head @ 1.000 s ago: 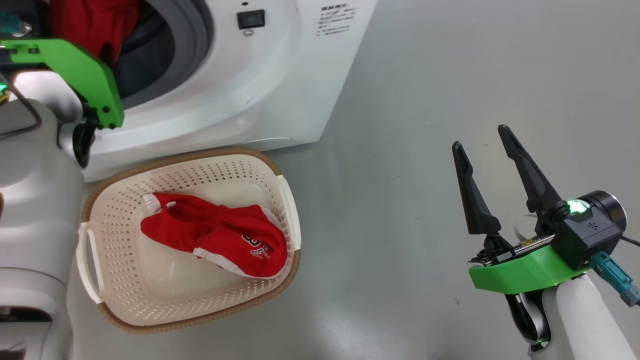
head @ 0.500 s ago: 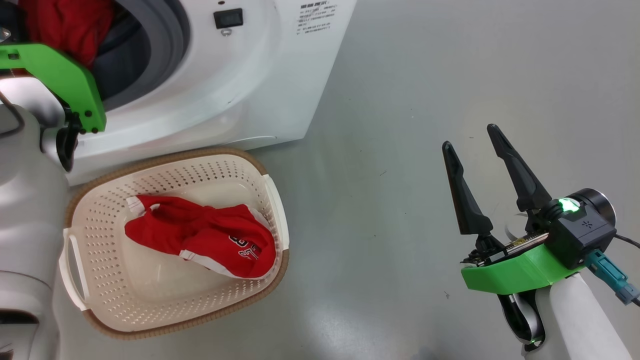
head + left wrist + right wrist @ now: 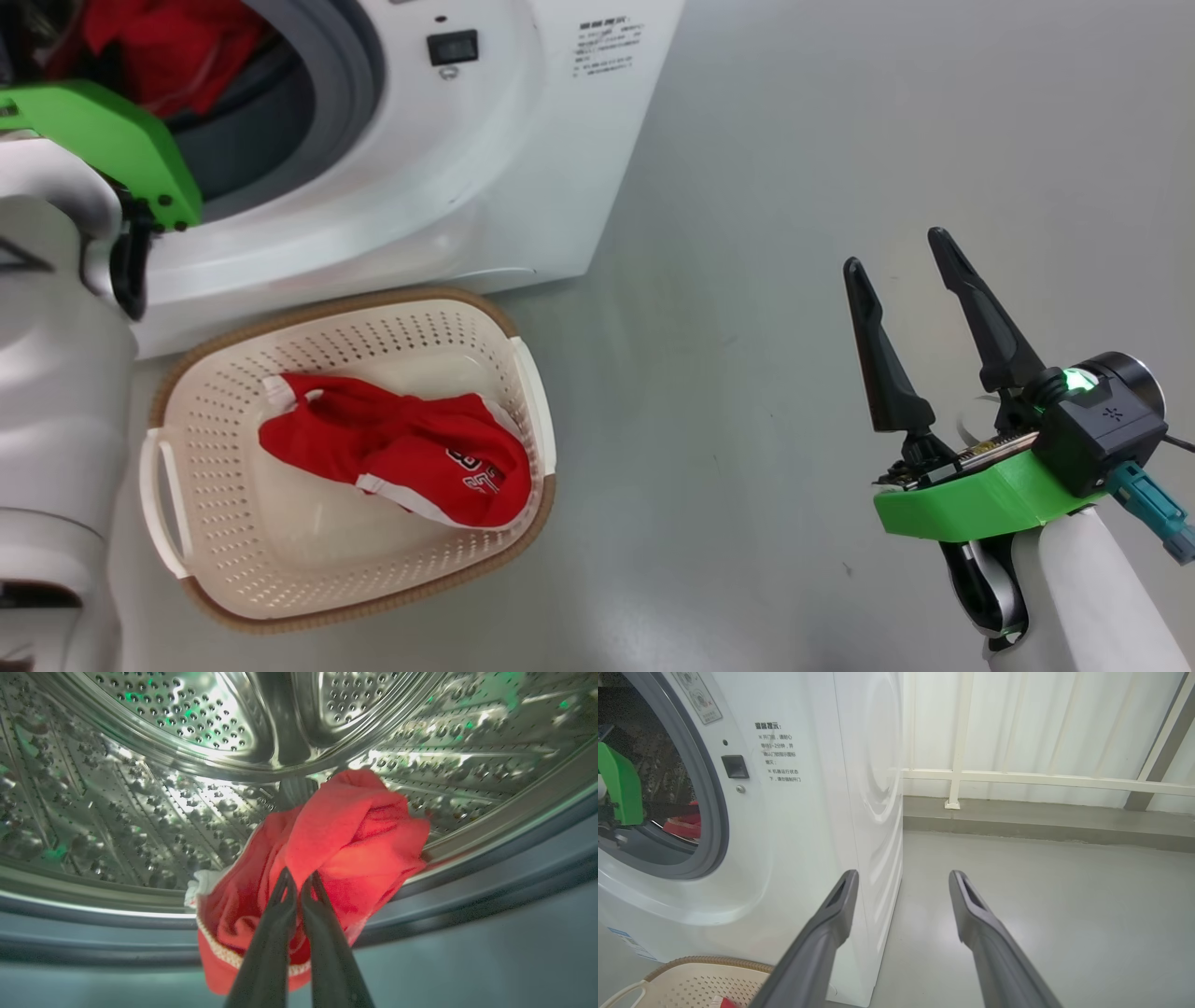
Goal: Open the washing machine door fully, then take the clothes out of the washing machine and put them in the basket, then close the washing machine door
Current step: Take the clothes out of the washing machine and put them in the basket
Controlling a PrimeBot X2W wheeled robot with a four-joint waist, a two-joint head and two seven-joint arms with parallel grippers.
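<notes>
Grab on laundry inside the drum

Left gripper (image 3: 299, 879) is inside the washing machine (image 3: 523, 168) with its two dark fingers pinched together on a fold of the red garment (image 3: 355, 830), which sits at the lip of the perforated steel drum (image 3: 140, 812) and droops over the grey rubber ring (image 3: 490, 877). Green wrist bracket (image 3: 112, 140) of that arm sits right at the opening in the head view. Right gripper (image 3: 896, 250) hangs well off to the side over the bare grey floor (image 3: 766, 140), fingers spread wide with nothing between them. Basket (image 3: 280, 569) sits on the floor just in front of the machine, and another red piece (image 3: 401, 448) with white trim and lettering lies crumpled inside it.
</notes>
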